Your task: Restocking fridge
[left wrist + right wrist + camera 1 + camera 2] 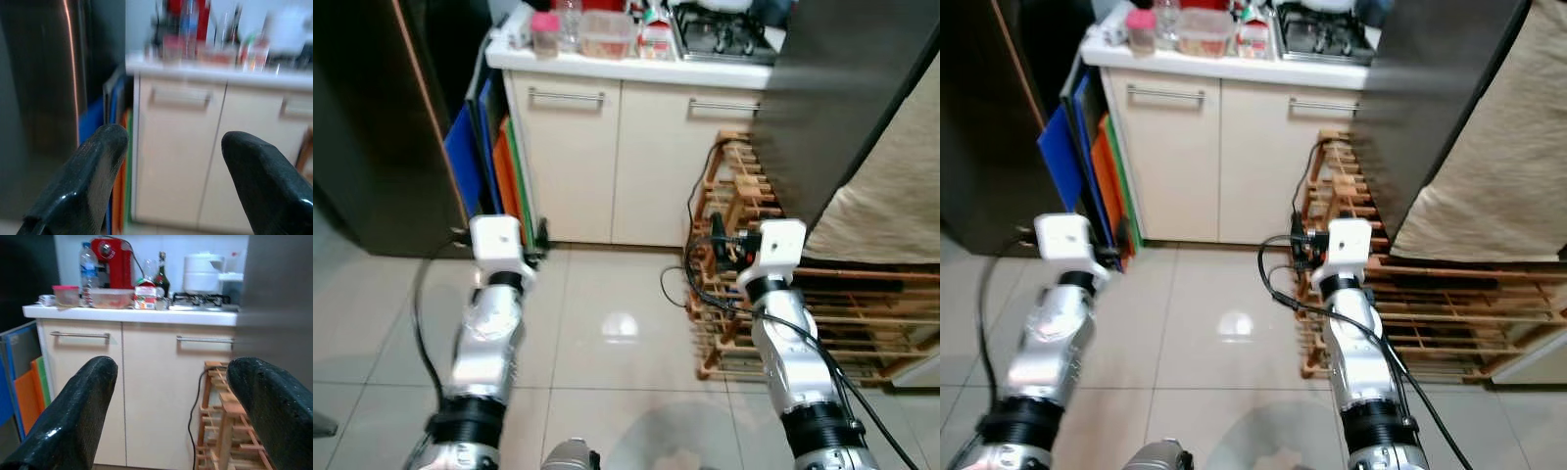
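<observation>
Groceries: a clear lidded plastic food tub (111,297), a pink-lidded clear jar (66,294), a clear plastic water bottle (87,273) and a small red-and-green carton (145,297) stand in a row near the front edge of the white countertop (636,69); they are probably parked there as stock waiting to go into the fridge.

Fridge: the dark steel slab (832,98) on the robot's left looks like its side or door (I cannot tell which, nor whether it is open).

Cabinet: the cream two-door cupboard with steel bar handles (622,162) carries the counter; a red coffee machine (114,262) and a white rice cooker (203,271) sit further back.

Left gripper (171,156): fingers spread wide with nothing between them, raised toward the cupboard's left door, well short of the counter.

Right gripper (173,396): also splayed and empty; the tub and carton lie ahead of and above its fingers (78,411), well apart.

Floor: a slatted wooden rack (783,313) with a black cable stands beside the right arm, and blue, orange and green boards (484,157) lean by the cupboard.

Judgement: neither gripper is yet within reach of the groceries.
</observation>
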Available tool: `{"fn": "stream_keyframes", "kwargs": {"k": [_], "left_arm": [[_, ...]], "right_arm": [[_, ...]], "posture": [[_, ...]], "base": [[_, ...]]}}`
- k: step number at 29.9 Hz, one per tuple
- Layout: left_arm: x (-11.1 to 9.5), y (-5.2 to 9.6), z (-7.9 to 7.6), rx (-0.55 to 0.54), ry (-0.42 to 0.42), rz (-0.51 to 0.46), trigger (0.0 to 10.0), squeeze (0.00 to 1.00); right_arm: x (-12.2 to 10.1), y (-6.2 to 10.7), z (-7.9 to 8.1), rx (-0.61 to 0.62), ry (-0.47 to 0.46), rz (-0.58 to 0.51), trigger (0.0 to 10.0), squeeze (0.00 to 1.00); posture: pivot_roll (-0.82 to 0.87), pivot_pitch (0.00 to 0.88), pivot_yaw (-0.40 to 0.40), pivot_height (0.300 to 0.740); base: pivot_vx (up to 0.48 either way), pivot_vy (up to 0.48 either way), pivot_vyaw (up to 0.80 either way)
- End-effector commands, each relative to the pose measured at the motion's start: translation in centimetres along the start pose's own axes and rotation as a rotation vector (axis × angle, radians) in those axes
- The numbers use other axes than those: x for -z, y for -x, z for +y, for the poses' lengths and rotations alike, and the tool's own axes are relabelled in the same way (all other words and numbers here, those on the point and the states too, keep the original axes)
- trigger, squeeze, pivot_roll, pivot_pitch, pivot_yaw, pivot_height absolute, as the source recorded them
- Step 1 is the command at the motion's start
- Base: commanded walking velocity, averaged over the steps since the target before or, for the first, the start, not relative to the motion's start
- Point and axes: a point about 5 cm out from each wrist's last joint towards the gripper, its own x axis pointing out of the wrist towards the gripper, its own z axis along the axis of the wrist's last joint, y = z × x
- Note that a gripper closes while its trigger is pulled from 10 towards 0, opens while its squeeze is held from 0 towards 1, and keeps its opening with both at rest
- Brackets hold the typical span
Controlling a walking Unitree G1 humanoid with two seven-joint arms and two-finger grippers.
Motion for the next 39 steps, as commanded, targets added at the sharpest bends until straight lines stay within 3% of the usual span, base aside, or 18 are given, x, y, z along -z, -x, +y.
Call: {"fn": "stream_keyframes", "kwargs": {"k": [1,11,23,33,34,39], "left_arm": [[-0.5,-0.3,-1.2,0.068,-0.012,-0.017,10.0,0.0],[-0.9,-1.0,-1.4,0.114,-0.033,0.007,10.0,0.0],[-0.2,-1.4,-0.7,0.109,-0.022,0.056,10.0,0.0],[0.2,-1.6,-1.5,0.184,-0.029,0.077,10.0,0.0],[0.2,-1.7,-1.6,0.184,-0.038,0.076,10.0,1.0],[0.0,-2.0,-1.6,0.19,-0.032,0.076,10.0,1.0]], "right_arm": [[0.4,0.1,-0.6,0.024,-0.022,0.024,10.0,0.0],[1.2,0.7,0.2,0.008,-0.021,0.051,10.0,0.0],[1.6,0.3,0.3,0.0,-0.005,0.079,10.0,0.0],[1.9,0.1,0.5,-0.005,0.001,0.09,10.0,0.0],[1.9,0.1,0.5,-0.004,0.001,0.091,10.0,0.0],[2.0,0.0,0.6,-0.004,0.0,0.095,10.0,0.0]], "posture": [[0.04,0.0,-0.029,0.719],[0.04,0.0,-0.027,0.719],[0.05,0.0,-0.03,0.719],[0.05,0.0,-0.025,0.719],[0.05,0.0,-0.023,0.719],[0.05,0.0,-0.021,0.719]], "base": [[0.0,0.0,0.0],[0.384,0.0,0.0],[0.48,0.0,0.0],[0.48,0.0,0.0],[0.48,0.0,0.0],[0.48,0.0,0.0]]}}
